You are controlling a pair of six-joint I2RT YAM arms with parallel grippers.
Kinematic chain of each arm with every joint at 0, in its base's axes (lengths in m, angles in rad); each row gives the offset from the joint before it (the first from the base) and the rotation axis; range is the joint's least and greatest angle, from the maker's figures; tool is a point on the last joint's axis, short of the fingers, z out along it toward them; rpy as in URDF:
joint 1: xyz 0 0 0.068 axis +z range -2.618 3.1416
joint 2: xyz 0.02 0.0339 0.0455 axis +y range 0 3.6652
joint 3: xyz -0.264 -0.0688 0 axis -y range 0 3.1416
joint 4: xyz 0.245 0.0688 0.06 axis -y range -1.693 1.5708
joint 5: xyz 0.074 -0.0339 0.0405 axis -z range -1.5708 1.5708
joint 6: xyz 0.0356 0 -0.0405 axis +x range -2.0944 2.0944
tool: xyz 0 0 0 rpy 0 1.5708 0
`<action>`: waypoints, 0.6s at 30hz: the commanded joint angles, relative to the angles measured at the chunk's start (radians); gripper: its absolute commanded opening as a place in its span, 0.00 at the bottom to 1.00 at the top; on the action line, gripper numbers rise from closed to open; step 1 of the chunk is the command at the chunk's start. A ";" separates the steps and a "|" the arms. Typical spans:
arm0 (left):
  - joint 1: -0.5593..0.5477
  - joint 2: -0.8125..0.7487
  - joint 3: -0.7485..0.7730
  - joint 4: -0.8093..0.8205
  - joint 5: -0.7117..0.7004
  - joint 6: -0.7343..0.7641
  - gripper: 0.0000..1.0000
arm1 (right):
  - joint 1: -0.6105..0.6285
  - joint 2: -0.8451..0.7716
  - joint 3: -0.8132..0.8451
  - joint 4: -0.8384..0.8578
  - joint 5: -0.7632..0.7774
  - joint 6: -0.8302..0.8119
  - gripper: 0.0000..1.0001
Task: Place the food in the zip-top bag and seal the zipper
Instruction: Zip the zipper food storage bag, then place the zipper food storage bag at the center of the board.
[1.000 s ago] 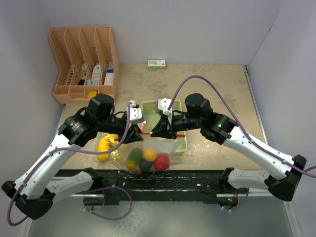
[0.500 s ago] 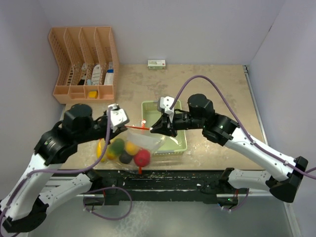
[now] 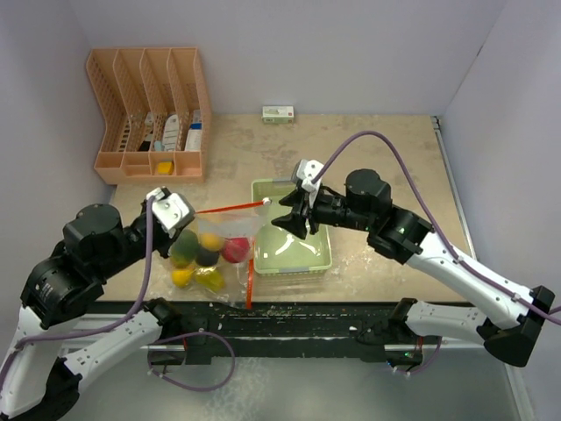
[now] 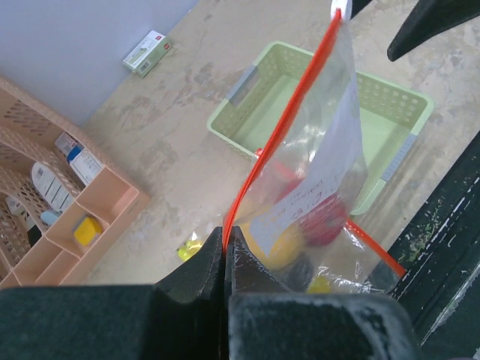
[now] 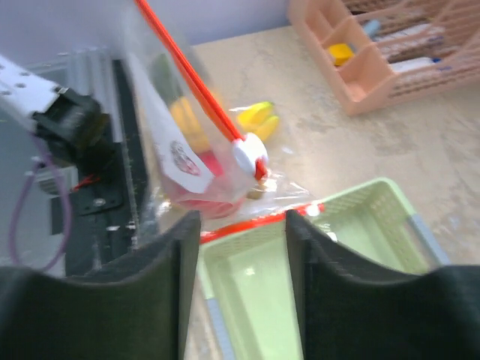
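Zip-top bag [image 3: 230, 235]: hangs by its mouth between the two arms, just left of the pale green tray [image 3: 317, 263]. The body sags toward the table [image 3: 377, 158].
Food [image 3: 208, 256]: bunched in the low left part of the bag. Red, yellow, green and dark pieces show through the film.
Odd piece: something yellow [image 5: 259, 118] sits low by the bag's far edge. Cannot tell whether it is inside the film.
Zipper [image 4: 289, 112]: one straight, taut orange-red line, rising from the left arm's pinch to the white slider [image 5: 250, 154] at the opposite end.
Seal (judgement): reads as closed along its length. The seam is too fine to confirm.
Why held so (judgement): pinching one end keeps the strip tight and lifted. The fruit's weight pulls the body down, away from the mouth.
Left gripper [image 4: 225, 244]: fingers pressed together on the zipper's end, with the strip emerging from between the tips. No other support for the bag is visible.
Right gripper [image 5: 241, 225]: fingers parted with nothing between them. It hovers over the tray, with the slider just ahead of it and no contact.
Stage (judgement): fruit bagged, sealing done or nearly so.
Risk (judgement): a one-corner hold could let the loaded bag swing or slip.
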 commanded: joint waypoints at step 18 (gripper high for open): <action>0.006 0.223 0.004 0.331 -0.404 -0.407 0.99 | -0.010 0.028 0.184 -0.200 0.570 0.449 0.99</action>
